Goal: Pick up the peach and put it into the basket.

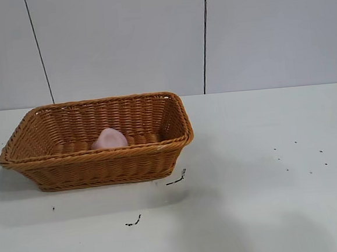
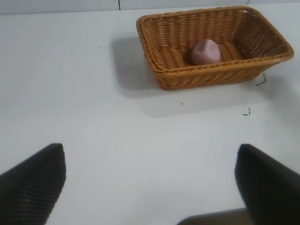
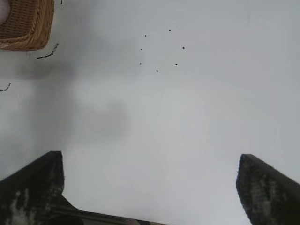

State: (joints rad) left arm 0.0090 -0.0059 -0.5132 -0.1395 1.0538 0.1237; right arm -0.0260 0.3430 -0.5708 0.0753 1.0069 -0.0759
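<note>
The pale pink peach lies inside the orange-brown wicker basket, on its floor near the front wall. It also shows in the left wrist view, inside the basket. My left gripper is open and empty, well back from the basket over bare table. My right gripper is open and empty over bare table, with a corner of the basket far off. Neither arm shows in the exterior view.
The white table carries small black scraps in front of the basket and a scatter of black specks at the right. A grey panelled wall stands behind.
</note>
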